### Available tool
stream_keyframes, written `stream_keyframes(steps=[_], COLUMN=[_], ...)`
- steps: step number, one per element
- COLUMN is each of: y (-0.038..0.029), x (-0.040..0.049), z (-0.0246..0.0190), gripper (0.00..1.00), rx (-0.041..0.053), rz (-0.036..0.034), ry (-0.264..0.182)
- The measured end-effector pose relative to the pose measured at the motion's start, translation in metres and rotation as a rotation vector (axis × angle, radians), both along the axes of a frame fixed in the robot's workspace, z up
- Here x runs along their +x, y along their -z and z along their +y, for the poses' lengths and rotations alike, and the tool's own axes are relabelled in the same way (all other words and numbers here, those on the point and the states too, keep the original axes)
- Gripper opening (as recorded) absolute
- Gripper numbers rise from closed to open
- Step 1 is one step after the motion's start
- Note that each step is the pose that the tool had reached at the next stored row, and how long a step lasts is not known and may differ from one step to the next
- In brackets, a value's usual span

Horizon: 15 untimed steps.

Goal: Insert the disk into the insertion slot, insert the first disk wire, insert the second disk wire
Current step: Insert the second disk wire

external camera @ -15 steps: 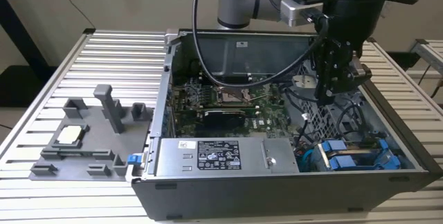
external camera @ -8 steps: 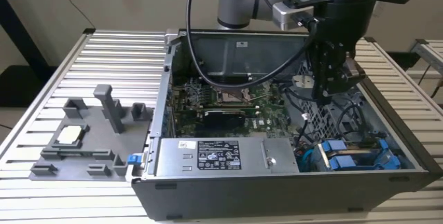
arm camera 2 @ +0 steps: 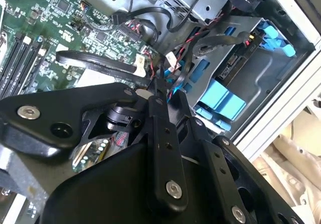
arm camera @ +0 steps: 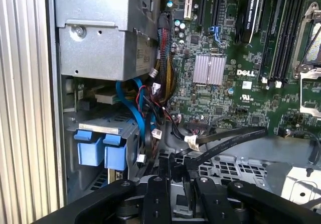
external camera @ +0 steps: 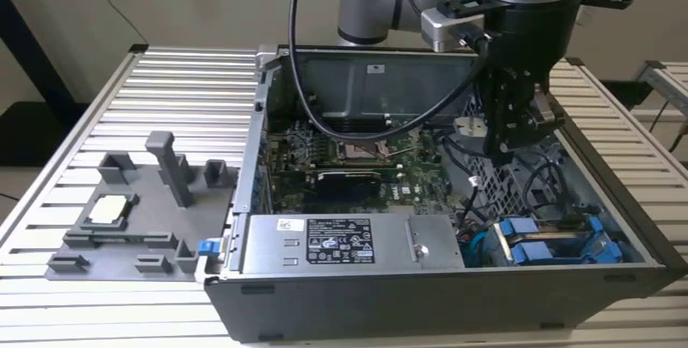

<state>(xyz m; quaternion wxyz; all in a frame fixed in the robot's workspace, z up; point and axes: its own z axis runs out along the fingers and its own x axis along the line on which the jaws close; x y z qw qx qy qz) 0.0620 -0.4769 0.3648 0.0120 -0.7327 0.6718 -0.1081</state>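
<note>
Within the computer case [external camera: 322,304], the disk [external camera: 532,250] sits in the insertion slot [arm camera 2: 273,58].

White lettering [arm camera: 244,73] on the motherboard [arm camera: 220,108] just beyond the fingers [arm camera: 163,194] part open around a black wire [arm camera: 225,141]; a printed label [external camera: 340,249] on the power supply [external camera: 269,243], farther off
</note>
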Motion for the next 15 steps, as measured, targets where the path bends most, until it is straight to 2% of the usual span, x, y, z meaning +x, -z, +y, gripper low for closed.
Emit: stream_keyframes(steps=[5, 6, 8, 9, 10, 11, 13, 15], y=[0.0001, 0.0001, 0.0001, 0.0001, 0.0001, 0.0001, 0.0001, 0.0001], x=[-0.0001, -0.0001, 0.0000, 0.0000, 0.0000, 0.0000, -0.0001, -0.0001], z=[0.0000, 0.0000, 0.0000, 0.0000, 0.0000, 0.0000, 0.0000, 0.0000], gripper=[0.28, 0.35, 0.35, 0.33, 0.26, 0.26, 0.16, 0.16], rx=[0.0002, 0.0001, 0.0002, 0.0001, 0.0001, 0.0001, 0.0002, 0.0002], rz=[-0.0001, -0.0001, -0.0001, -0.0001, -0.0001, -0.0001, -0.0001, -0.0001], ry=[0.000, 0.000, 0.000, 0.000, 0.000, 0.000, 0.000, 0.000])
